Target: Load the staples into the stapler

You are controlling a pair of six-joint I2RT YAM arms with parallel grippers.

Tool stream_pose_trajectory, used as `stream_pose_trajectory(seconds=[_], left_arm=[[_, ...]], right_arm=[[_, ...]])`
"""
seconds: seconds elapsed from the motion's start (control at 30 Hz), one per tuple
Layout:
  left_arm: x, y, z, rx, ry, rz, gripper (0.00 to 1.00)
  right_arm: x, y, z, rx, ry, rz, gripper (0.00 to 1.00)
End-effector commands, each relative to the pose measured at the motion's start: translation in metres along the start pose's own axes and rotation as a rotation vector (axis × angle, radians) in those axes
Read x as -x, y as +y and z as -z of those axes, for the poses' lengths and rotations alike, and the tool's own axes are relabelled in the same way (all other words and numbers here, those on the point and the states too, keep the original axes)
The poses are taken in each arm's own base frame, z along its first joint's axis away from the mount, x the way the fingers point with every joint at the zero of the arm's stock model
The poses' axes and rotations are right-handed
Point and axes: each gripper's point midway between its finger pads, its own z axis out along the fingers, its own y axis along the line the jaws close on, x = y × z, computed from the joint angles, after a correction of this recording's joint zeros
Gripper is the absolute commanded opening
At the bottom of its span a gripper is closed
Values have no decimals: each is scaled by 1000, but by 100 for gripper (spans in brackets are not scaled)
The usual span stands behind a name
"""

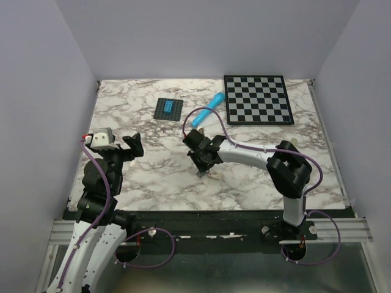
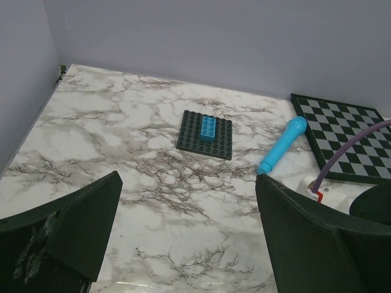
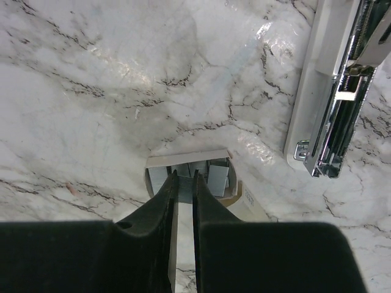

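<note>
The cream-white stapler (image 3: pixel 314 91) lies open on the marble table at the upper right of the right wrist view, its shiny metal rail (image 3: pixel 342 104) exposed. A small open cardboard box (image 3: pixel 189 160) holds several silvery-grey staple strips. My right gripper (image 3: pixel 184 175) reaches into the box, its jaws closed to a narrow gap on one strip of staples (image 3: pixel 185 191). In the top view the right gripper (image 1: pixel 201 166) points down at mid-table. My left gripper (image 1: pixel 133 145) hovers open and empty at the left; the left wrist view (image 2: pixel 188 183) shows only bare marble between its fingers.
A dark baseplate with a blue brick (image 1: pixel 168 108) lies at the back centre. A bright blue cylinder (image 1: pixel 209 108) lies beside it. A checkerboard (image 1: pixel 256 99) sits at the back right. Grey walls close in the table on three sides.
</note>
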Motion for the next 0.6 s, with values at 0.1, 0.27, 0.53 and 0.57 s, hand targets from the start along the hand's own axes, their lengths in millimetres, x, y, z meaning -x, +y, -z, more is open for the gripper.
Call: stream_pose_trajectory(seconds=[0.1, 0.27, 0.53, 0.57], left_arm=[[1, -2, -1, -10, -9, 13, 99], [-2, -1, -2, -8, 1, 10, 99], [-7, -1, -5, -4, 19, 5, 99], [-7, -1, -6, -4, 20, 5, 99]], right_arm=[[28, -1, 41, 10, -122, 0, 14], [39, -7, 51, -7, -183, 22, 14], [41, -25, 50, -42, -198, 65, 21], [38, -28, 48, -50, -191, 53, 22]])
